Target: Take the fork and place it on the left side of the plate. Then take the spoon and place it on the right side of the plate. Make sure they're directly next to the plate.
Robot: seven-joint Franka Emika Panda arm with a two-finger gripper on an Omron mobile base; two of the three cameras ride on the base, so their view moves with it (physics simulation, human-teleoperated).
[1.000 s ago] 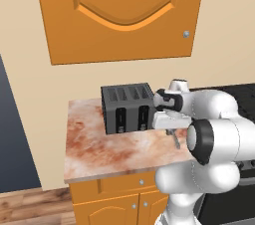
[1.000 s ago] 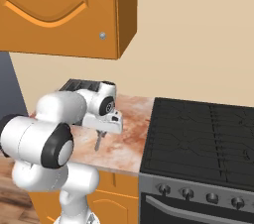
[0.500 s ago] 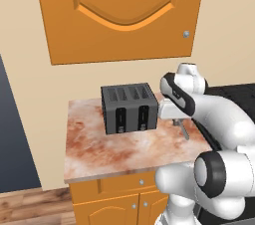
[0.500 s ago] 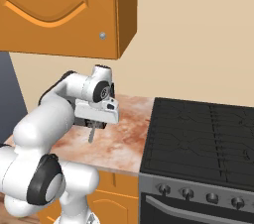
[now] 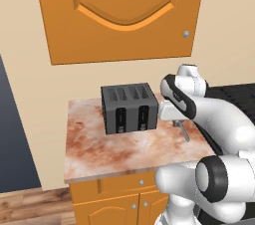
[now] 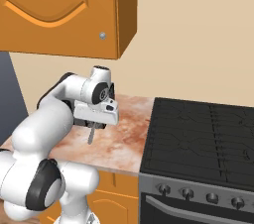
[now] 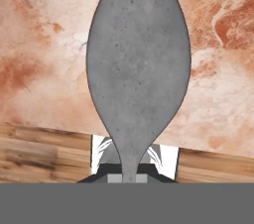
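Above counter [image 6: 124, 139], spoon [image 6: 91, 134] held roughly level in tool [image 6: 92, 125], bowl forward.

My fingertips show on either side of the spoon [image 7: 138, 64] handle in hand view, spoon tip cut off at top edge. Toaster [image 5: 129, 107] feet barely show at hand view's top. In base views my hand blocks spoon's bowl; stove [image 6: 198, 139] cut by right edge.

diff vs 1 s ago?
The arm barely moved above the counter, carrying the spoon, which is held roughly level, bowl forward, in the shut gripper. No grab or release. Toaster, stove and cabinet door unmoved.
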